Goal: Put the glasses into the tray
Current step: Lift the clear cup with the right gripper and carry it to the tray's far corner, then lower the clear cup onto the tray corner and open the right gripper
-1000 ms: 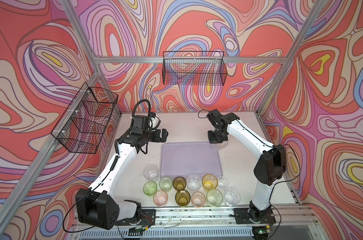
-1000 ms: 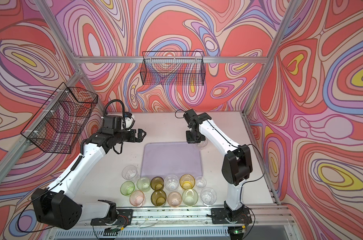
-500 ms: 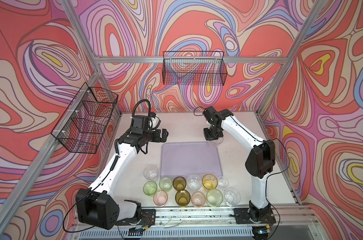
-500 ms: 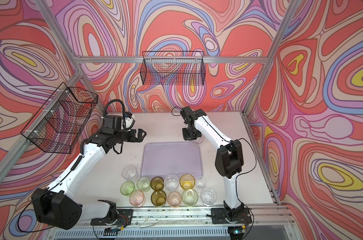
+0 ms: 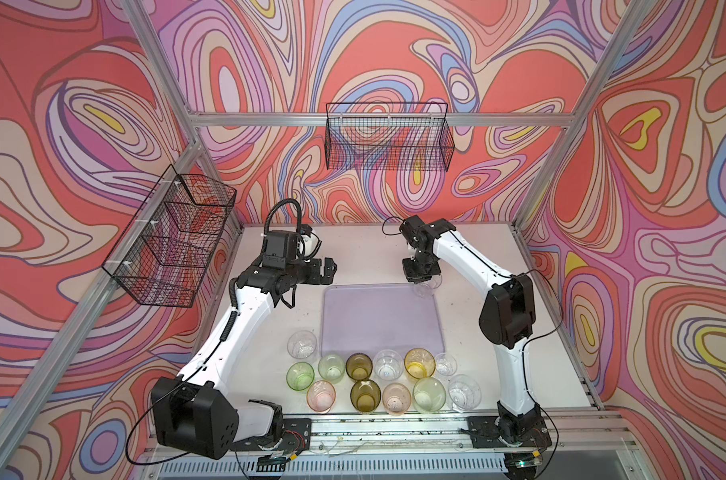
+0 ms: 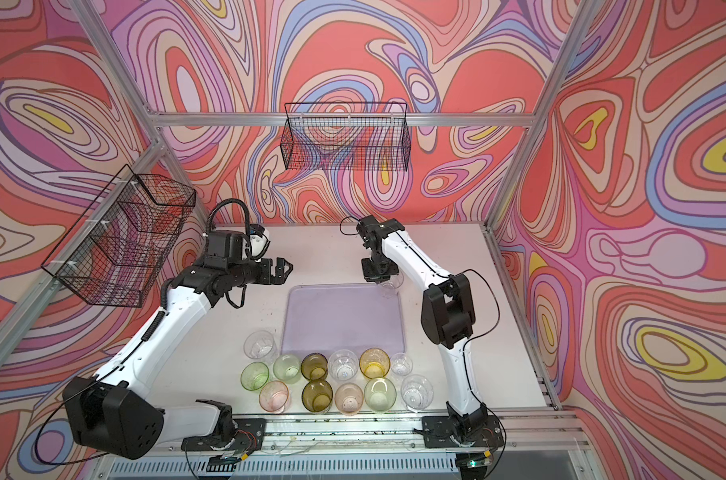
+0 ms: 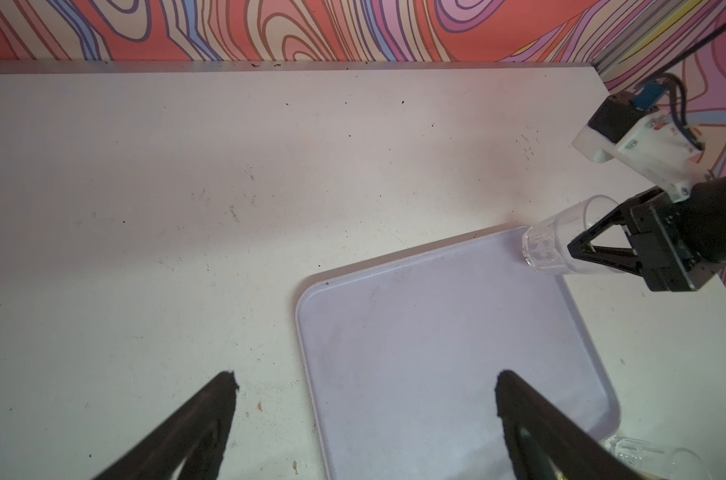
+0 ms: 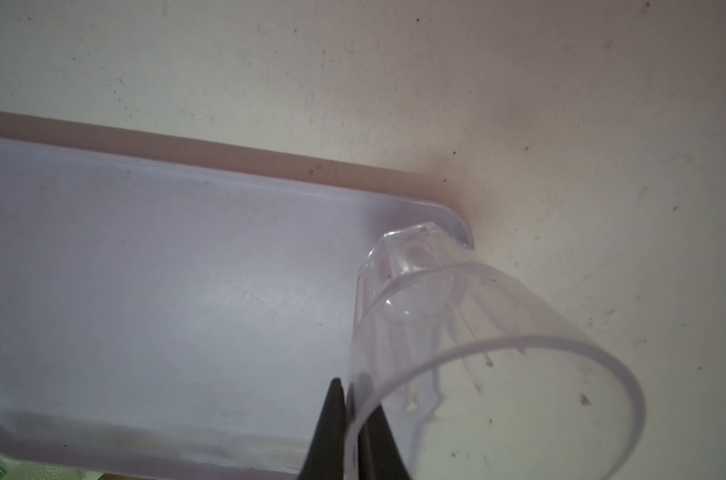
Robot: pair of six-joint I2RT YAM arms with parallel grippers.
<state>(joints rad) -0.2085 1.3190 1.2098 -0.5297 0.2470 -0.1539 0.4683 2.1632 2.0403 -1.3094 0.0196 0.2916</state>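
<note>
My right gripper (image 5: pixel 421 279) pinches the rim of a tilted clear glass (image 5: pixel 430 287) at the far right corner of the tray (image 5: pixel 378 320). My left gripper (image 5: pixel 331 269) hangs wide open off its far left corner. The other glasses (image 5: pixel 359 365) crowd the tray's near edge.

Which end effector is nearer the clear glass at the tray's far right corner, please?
Right: the right end effector grips the glass; the left end effector hovers by the tray's far left corner.
</note>
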